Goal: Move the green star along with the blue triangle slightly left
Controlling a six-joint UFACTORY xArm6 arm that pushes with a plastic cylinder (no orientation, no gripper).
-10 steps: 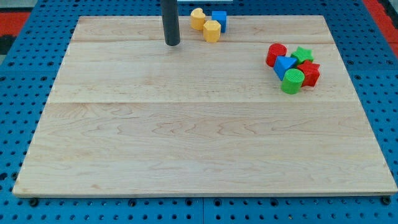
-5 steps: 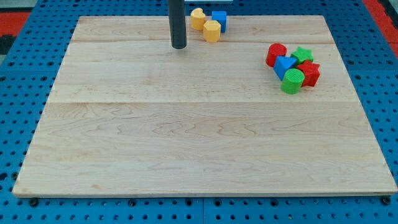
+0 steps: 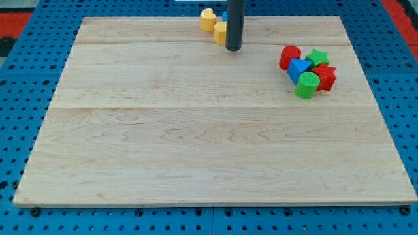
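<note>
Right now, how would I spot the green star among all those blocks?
Look at the wooden board, then the tight cluster near the view's right edge. The green star sits at the cluster's top right; unlike the round green cylinder at the bottom, it has points.

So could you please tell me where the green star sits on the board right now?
The green star sits at the view's upper right, atop a tight cluster, touching the blue triangle at its lower left and a red block just below.

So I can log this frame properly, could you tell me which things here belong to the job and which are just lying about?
Job: green star, blue triangle, my tip.
Lying about: red blocks, green cylinder, yellow blocks, blue block.
</note>
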